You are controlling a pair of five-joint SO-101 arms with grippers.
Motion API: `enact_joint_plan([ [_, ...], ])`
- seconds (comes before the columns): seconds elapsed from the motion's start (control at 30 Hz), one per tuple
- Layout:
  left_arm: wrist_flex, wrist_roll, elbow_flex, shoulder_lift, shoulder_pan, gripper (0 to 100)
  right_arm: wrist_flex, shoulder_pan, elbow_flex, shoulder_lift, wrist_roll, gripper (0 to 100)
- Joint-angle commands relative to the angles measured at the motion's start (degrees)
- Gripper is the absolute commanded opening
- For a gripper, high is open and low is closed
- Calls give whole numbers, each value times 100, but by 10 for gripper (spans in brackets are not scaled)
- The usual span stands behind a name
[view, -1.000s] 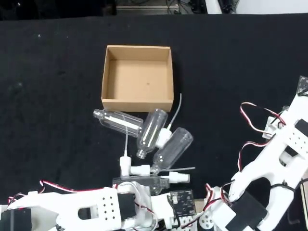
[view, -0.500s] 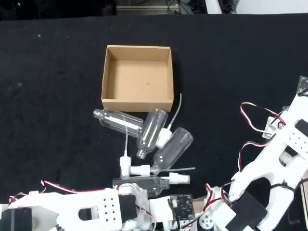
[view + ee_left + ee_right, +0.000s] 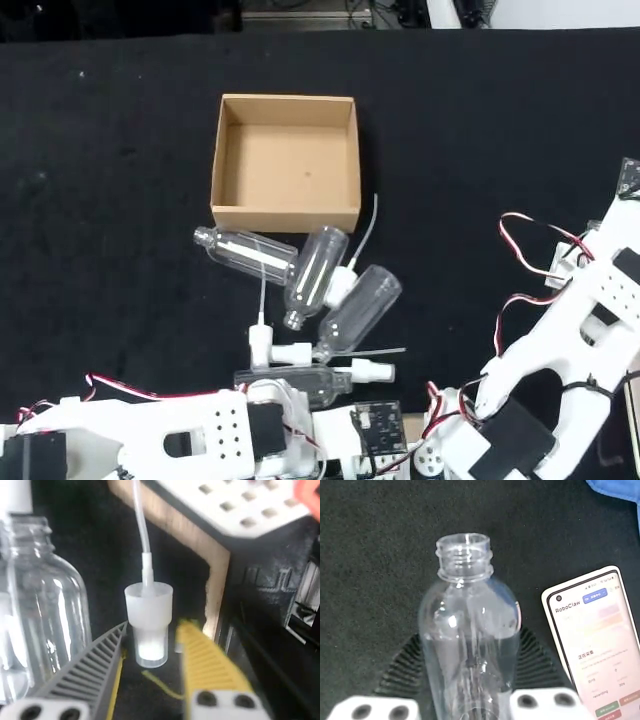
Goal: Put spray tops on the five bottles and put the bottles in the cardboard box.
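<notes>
Left fingers spread astride 1 spray top on the tabletop, lower centre of the high view; right fingers pinch 1 bottle — a skewed squeeze could tip the top.

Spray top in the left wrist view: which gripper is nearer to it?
Left. The left gripper straddles the spray top, one finger on each side; the right gripper is elsewhere, shut on an uncapped bottle.

Just before the cardboard box lie the bottles and spray tops
</notes>
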Motion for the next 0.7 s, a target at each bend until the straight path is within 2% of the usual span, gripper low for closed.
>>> enact_joint_plan([
  [0.0,-18,-26,-382,-9,4,271,-105,123,-356,4,18,75],
  [0.33,-1196,-18,66,0,4,228,141,123,-391,-4,53,75],
  [0.57,-1196,9,303,0,4,201,149,123,-391,-4,62,75],
  [0.67,-914,18,242,0,4,201,149,123,-391,-4,62,75],
])
